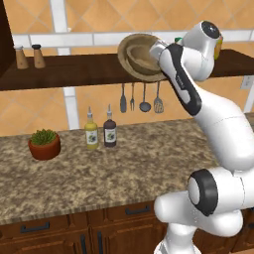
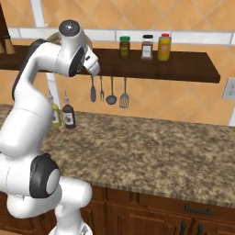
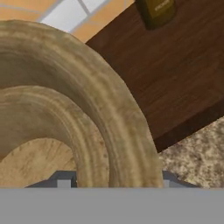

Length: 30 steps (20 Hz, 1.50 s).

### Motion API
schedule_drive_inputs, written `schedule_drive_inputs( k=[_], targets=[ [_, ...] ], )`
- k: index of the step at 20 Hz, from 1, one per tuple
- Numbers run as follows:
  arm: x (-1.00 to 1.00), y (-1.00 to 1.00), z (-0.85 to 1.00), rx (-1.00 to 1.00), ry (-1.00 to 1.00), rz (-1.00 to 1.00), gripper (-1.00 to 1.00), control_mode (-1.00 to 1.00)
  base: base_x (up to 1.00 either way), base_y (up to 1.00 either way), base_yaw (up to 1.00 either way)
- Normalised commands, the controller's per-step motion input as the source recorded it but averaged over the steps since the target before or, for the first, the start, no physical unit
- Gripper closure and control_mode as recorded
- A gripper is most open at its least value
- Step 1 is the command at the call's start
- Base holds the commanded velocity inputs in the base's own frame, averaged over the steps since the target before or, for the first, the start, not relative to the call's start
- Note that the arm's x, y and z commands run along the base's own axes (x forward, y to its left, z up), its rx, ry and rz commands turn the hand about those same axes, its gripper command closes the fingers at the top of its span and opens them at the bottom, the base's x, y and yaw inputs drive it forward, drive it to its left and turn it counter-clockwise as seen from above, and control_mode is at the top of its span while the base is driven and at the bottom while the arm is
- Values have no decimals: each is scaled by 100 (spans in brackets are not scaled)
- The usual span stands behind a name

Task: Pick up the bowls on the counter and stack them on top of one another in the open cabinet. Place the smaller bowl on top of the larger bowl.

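The gripper's fingers straddle the rims of both bowls; the smaller bowl (image 1: 140,58) sits nested inside the larger bowl (image 1: 130,43), both tilted on the shelf (image 1: 74,72) above the bench (image 1: 99,168).

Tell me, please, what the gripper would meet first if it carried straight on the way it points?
Most likely the smaller bowl nested inside the larger bowl, right before the gripper; beyond them lies the open cabinet board. Depth is unclear.
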Motion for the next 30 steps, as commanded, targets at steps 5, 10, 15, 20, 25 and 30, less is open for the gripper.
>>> schedule_drive_inputs(
  k=[5,10,15,20,25,30],
  targets=[
    [100,31,-4,0,1,-10,100,-100,0,0,0],
    [89,28,0,-3,0,-12,100,-100,0,0,0],
    [35,12,0,-2,0,-4,-100,-100,0,0,0],
    [-32,0,-2,0,-7,0,-100,-100,0,0,0],
    [-88,0,-15,0,-19,0,-100,-100,0,0,0],
    [-100,-7,-74,0,-37,-9,-100,-100,0,0,0]
  ],
)
